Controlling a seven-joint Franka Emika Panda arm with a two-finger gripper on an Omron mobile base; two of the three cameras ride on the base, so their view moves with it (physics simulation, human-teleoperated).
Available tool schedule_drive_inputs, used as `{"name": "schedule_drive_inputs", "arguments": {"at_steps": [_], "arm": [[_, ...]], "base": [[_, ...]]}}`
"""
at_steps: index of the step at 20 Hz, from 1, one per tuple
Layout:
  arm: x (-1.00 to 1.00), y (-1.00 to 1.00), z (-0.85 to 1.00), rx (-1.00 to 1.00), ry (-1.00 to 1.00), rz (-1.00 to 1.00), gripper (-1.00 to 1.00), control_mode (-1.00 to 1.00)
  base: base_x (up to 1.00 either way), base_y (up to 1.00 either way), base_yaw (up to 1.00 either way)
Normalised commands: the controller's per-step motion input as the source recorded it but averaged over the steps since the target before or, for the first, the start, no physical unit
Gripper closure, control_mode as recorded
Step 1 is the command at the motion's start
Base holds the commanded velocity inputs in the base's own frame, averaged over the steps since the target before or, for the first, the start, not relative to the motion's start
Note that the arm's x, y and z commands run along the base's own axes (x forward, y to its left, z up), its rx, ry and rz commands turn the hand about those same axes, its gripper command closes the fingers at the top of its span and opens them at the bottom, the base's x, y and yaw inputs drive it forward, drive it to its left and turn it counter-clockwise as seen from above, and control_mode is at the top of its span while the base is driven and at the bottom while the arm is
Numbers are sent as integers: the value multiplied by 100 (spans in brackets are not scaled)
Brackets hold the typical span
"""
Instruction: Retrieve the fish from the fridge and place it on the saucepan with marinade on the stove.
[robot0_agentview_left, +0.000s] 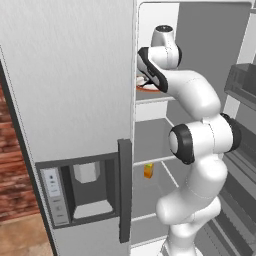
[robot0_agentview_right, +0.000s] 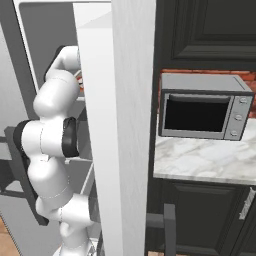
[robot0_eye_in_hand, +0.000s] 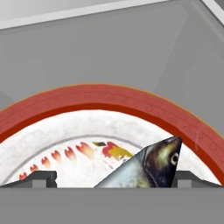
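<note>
Reaching into fridge (robot0_agentview_left: 70, 90) w/ my gripper (robot0_eye_in_hand: 113, 181) spread wide, hovering over 1 fish (robot0_eye_in_hand: 148, 168) lying on 1 red-rimmed plate (robot0_eye_in_hand: 109, 98).

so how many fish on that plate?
1. The fish lies on the red-rimmed plate in the fridge, its head between the open pincer tips. Its tail end is cut off; more could be hidden.

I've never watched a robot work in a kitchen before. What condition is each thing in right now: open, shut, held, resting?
fridge: right door open, left door shut.
gripper: open, fingers either side of the fish, not gripping.
fish: lying on the plate, not held.
plate: resting on an upper fridge shelf.
microwave: door shut.
small orange item: upright on a lower shelf.
</note>
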Motion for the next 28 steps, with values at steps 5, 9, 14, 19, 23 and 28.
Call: {"name": "schedule_drive_inputs", "arguments": {"at_steps": [5, 9, 14, 19, 23, 28], "arm": [[0, 0, 0, 0, 2, 0, -100, -100], [0, 0, 0, 0, 4, 0, -100, -100], [0, 0, 0, 0, 5, 0, 100, -100], [0, 0, -2, 0, 4, 0, 100, -100], [0, 0, -1, 0, 4, 0, 100, -100], [0, 0, 0, 0, 0, 0, 100, -100]], "base": [[0, 0, 0], [0, 0, 0], [0, 0, 0], [0, 0, 0], [0, 0, 0], [0, 0, 0]]}}
